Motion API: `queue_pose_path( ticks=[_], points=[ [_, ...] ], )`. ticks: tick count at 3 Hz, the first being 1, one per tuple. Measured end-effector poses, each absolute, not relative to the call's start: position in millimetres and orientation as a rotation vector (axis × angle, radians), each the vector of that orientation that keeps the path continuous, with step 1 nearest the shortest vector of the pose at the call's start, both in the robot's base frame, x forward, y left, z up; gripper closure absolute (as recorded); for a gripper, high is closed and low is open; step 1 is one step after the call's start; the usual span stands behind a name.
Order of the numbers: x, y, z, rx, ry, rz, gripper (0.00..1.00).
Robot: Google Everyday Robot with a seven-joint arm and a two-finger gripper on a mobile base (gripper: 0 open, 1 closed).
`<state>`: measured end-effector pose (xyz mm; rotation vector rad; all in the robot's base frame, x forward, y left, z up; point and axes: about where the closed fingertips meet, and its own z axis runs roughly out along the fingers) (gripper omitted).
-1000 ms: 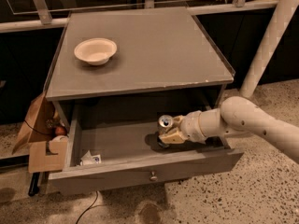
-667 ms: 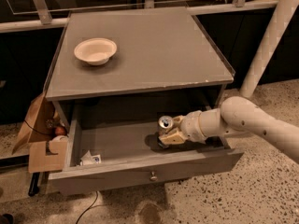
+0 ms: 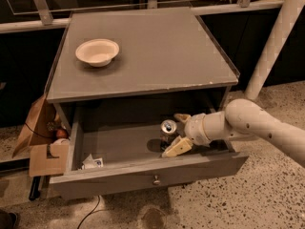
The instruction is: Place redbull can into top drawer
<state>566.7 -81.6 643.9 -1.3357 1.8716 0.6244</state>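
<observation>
The slim silver-and-blue metal redbull can (image 3: 168, 127) stands seemingly upright inside the wide grey wooden top drawer (image 3: 119, 178), between the spread cream fingers of the gripper (image 3: 177, 133); light, thin-walled and slick, it likely needs a gentle mid-body pinch.

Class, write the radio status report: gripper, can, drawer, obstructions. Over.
Gripper open, inside drawer, fingers either side of can. Can upright in drawer. Small packet front-left, well apart.

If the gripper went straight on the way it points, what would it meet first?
Most likely the redbull can, standing right at the tip of the gripper inside the top drawer; depth is unclear.
</observation>
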Motion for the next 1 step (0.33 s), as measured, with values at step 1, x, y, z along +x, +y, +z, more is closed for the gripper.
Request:
queue_pose_path(
  ticks=[1],
  points=[
    [566.7, -81.6, 643.9, -1.336, 1.872, 0.624, 0.0]
  ],
)
